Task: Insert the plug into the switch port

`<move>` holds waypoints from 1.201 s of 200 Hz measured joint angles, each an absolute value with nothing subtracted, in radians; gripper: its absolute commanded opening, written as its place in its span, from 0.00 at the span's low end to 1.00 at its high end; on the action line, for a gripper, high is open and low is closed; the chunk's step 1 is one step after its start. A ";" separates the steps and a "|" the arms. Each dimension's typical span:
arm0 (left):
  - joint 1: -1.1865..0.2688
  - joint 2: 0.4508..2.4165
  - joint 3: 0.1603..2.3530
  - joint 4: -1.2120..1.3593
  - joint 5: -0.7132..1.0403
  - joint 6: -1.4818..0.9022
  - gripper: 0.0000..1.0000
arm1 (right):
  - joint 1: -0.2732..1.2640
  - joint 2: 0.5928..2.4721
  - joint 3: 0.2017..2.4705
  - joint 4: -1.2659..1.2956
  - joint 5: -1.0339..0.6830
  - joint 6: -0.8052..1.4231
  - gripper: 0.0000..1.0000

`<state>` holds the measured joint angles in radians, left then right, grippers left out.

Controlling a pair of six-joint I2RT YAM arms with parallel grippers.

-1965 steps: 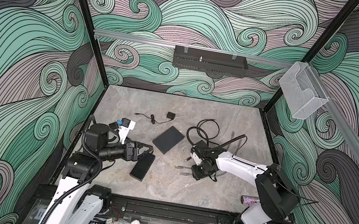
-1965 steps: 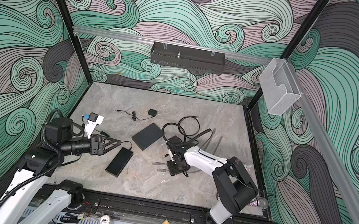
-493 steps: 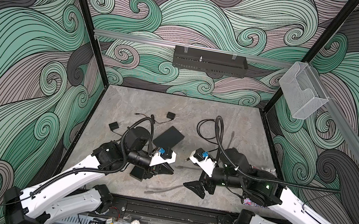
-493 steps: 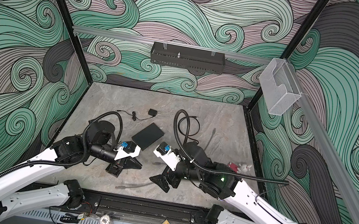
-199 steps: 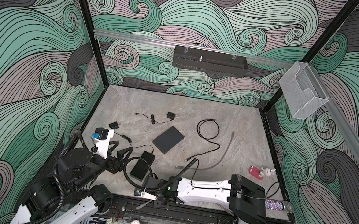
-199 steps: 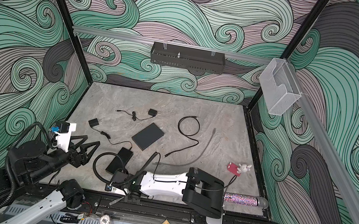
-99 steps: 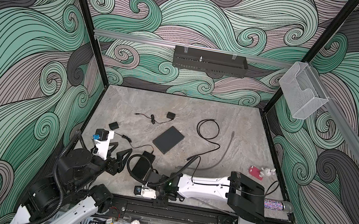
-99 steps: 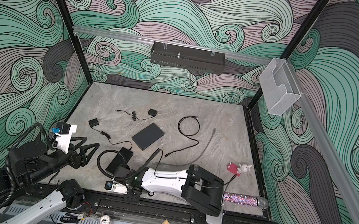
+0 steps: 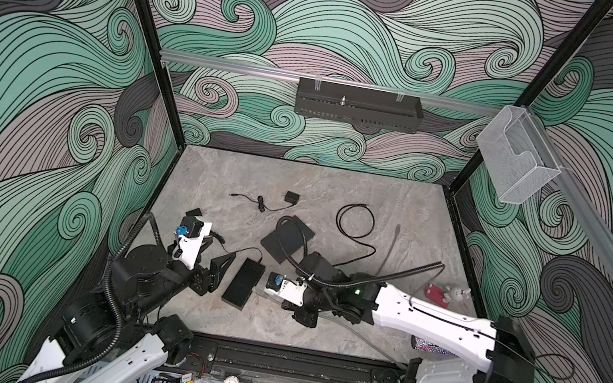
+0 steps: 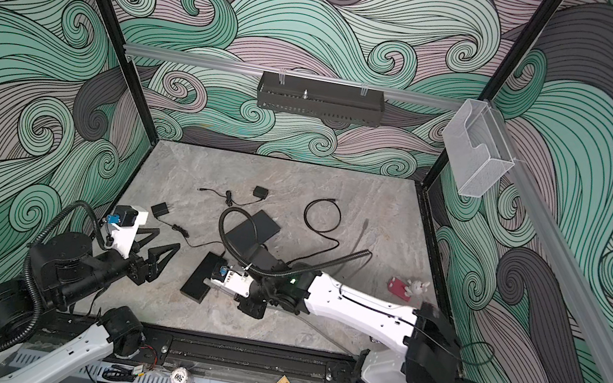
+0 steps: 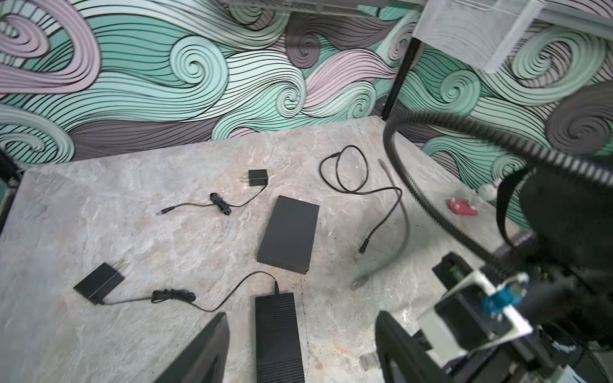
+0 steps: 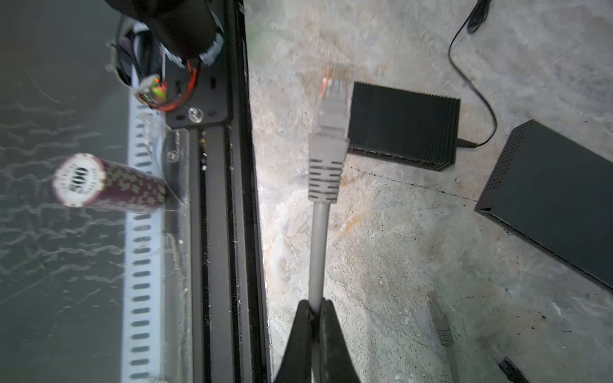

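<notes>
Big change on the right side: a second ago the right gripper is crouched low at the front rail with its jaws only part-way closed. Now those jaws are pressed together on the grey cable, pinching it a little way behind the boot, and the arm has swung in over the surface. So the pickup looks done, and the plug comes along with it, sticking out ahead of the jaws, clear tip forward, somewhat blurred in the right wrist view. It sits raised, just beside the front corner of the switch, close but not touching as far as I can tell. The ports run along the long side that faces the right arm, and a power lead already sits in the far end. The plug is off the end of that row, not in front of any opening, so my read is that alignment starts here: back off a touch, slide along the port face, then push. The grip is far back on the cable, so the plug may bend aside on contact. The left gripper hovers on the switch's other side, about where it was, jaws wide apart and empty, well placed to brace the box.
</notes>
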<state>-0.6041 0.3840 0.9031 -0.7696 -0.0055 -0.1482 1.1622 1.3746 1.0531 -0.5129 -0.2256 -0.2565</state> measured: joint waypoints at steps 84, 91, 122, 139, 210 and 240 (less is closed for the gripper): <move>-0.604 0.556 0.860 -0.594 0.657 0.043 0.74 | 1.123 1.074 1.054 -0.669 -0.373 -0.189 0.00; -0.604 0.570 0.860 -0.589 0.682 0.053 0.73 | 1.114 1.064 1.054 -0.673 -0.390 -0.187 0.00; -0.604 0.596 0.860 -0.564 0.767 0.085 0.69 | 1.060 1.040 1.053 -0.684 -0.491 -0.178 0.00; -0.604 0.614 0.865 -0.554 0.807 0.101 0.69 | 1.029 1.028 1.053 -0.688 -0.558 -0.171 0.00; -0.604 0.697 0.882 -0.516 0.896 0.093 0.68 | 0.994 1.014 1.053 -0.693 -0.680 -0.152 0.00; -0.604 0.731 0.886 -0.500 0.901 0.056 0.56 | 0.994 1.028 1.053 -0.693 -0.687 -0.153 0.00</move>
